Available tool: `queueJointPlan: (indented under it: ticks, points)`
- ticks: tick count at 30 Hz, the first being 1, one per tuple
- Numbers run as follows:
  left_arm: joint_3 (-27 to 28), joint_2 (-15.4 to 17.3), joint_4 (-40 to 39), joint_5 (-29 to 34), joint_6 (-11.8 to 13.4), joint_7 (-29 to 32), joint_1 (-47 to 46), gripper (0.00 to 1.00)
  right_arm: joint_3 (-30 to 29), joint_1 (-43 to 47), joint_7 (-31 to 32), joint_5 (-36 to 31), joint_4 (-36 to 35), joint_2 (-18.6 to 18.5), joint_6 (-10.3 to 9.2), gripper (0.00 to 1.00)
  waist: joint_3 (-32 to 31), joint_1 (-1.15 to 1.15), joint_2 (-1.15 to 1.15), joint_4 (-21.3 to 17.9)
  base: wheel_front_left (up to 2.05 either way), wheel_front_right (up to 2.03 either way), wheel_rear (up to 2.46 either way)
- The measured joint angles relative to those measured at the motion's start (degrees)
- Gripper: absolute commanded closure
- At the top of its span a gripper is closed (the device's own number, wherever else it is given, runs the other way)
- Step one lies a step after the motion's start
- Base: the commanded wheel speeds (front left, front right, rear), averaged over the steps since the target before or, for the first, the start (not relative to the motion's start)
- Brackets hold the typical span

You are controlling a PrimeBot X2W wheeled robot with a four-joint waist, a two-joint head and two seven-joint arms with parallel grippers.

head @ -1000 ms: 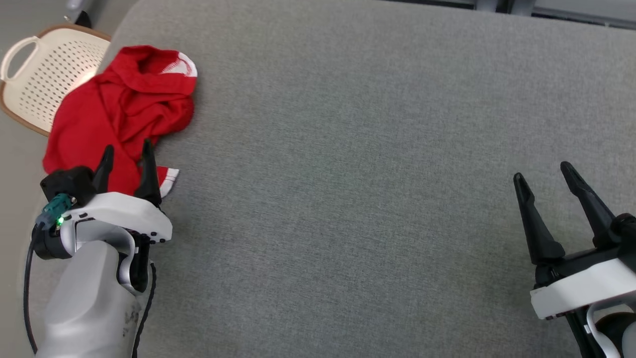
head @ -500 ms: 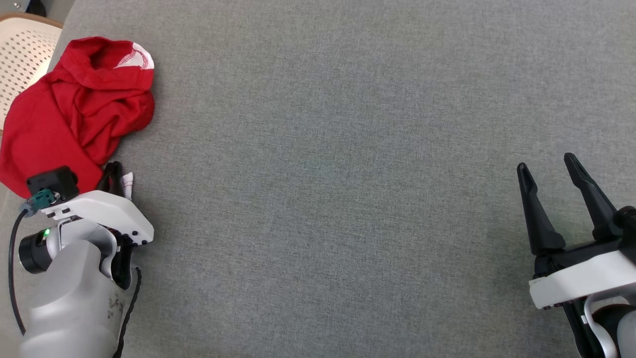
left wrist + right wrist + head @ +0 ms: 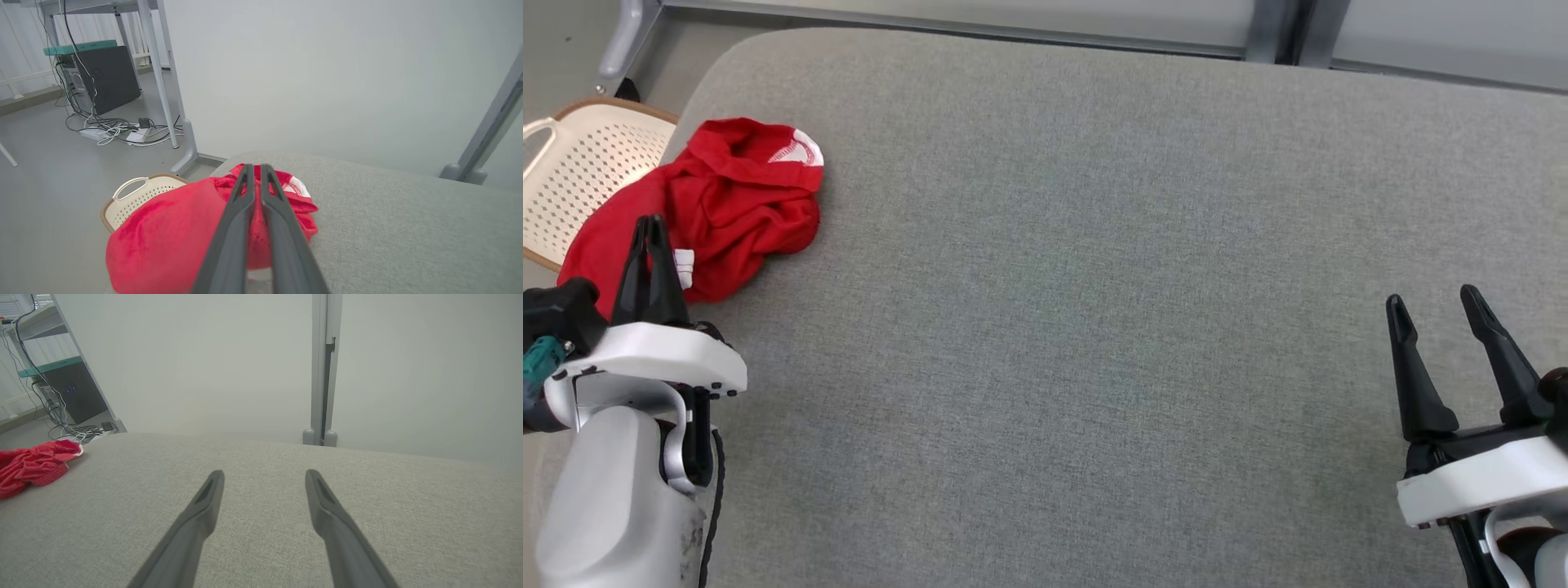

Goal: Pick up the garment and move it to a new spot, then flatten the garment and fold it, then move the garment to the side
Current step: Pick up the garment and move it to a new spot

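Note:
A crumpled red garment (image 3: 735, 196) with white trim lies at the far left corner of the grey padded table (image 3: 1094, 286), partly hanging over the edge. My left gripper (image 3: 649, 222) is shut on the garment's near fold, and a white cuff shows just beside its fingers. In the left wrist view the closed fingers (image 3: 233, 228) run over the red garment (image 3: 171, 232), with cloth pinched between them. My right gripper (image 3: 1432, 296) is open over bare table at the near right, far from the garment (image 3: 32, 467); its fingers (image 3: 204, 506) hold nothing.
A cream perforated basket (image 3: 580, 171) stands on the floor just past the table's left edge, under the hanging cloth. A wall and metal posts (image 3: 1270, 33) back the table. Cables and a dark computer case (image 3: 106, 77) sit on the floor beyond.
My left gripper went from open to shut on the garment's near edge, and the white cuff has come up beside its fingers. The head camera shifted. The right gripper stayed open.

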Motion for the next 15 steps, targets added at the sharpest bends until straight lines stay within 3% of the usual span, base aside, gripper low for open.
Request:
queueJointPlan:
  ticks: [7, 15]
  points:
    - [-1.27, -1.83, -18.59, 4.26, 1.51, 0.04, 10.35, 1.0, -0.32, 2.01, -0.93, 0.62, 1.23, 0.96, 0.0, 0.0, -5.15, 0.0, 0.0, -1.06, 0.0, 0.0, 0.0]
    - [-7.11, -3.39, -36.67, 6.0, 1.85, 6.44, 20.22, 1.0, 0.3, 4.15, -1.08, 1.2, 1.49, 2.16, 0.0, 0.0, -9.38, 0.0, 0.0, -5.48, 0.0, 0.0, 0.0]
